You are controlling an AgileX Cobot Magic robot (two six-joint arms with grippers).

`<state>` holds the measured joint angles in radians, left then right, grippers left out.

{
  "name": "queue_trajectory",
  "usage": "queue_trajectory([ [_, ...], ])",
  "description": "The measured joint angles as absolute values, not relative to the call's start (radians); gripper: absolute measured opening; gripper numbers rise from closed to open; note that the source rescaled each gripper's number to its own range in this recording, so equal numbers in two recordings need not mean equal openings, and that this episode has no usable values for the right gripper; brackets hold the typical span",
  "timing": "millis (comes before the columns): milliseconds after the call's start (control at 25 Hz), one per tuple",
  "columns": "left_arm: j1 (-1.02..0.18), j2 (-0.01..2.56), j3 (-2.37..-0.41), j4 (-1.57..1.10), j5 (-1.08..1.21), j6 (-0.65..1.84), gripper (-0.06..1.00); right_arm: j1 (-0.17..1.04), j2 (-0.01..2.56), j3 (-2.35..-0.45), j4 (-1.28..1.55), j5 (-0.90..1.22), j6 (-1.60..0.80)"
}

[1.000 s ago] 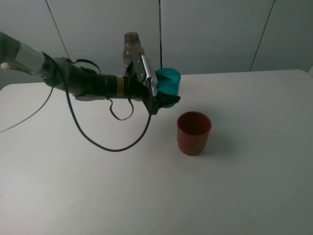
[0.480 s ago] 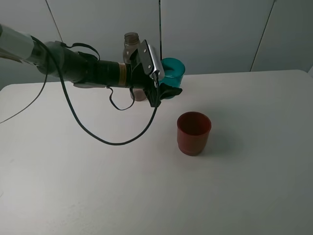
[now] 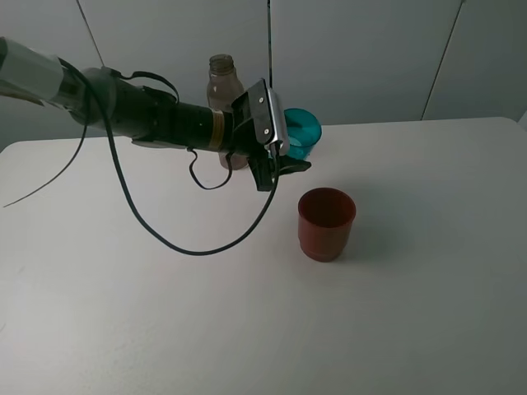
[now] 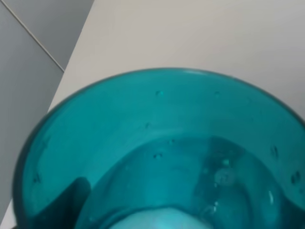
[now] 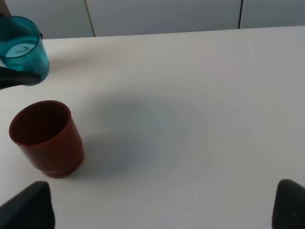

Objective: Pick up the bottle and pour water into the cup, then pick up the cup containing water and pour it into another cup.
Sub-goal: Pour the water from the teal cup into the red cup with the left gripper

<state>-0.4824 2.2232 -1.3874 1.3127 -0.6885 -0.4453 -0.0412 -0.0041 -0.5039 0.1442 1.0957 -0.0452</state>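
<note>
On the near side of the table (image 3: 165, 329), right of centre, the red cup (image 3: 327, 222) stands upright, and the right wrist view shows it empty. The right gripper (image 5: 159, 210) hangs back from it with its fingers spread wide, holding nothing. Behind the red cup and a little to its left, the left gripper (image 3: 288, 148) is clamped on the teal cup (image 3: 300, 132). That cup looks lifted clear of the table and tipped slightly, and the left wrist view looks down into it at water in the bottom. Farthest back, the bottle (image 3: 222, 86) stands upright behind the left arm.

The step in hand appears to be carrying the teal cup over for the second pour. It should travel level until its lip is above the red cup's mouth, not just beside the rim. The tilt should then come slowly from the wrist, with the lip low and well inside the opening. The red cup is probably light, so a touch from the fingers could topple it. The grip should stay firm, since smooth plastic may slip as it tilts.
</note>
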Motion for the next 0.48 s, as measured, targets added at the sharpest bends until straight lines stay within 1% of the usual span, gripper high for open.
queue_trajectory([
  [480, -0.518, 2.188, -1.387, 1.317, -0.645, -0.347, 0.02, -0.041, -0.004, -0.504, 0.144, 1.096, -0.045],
])
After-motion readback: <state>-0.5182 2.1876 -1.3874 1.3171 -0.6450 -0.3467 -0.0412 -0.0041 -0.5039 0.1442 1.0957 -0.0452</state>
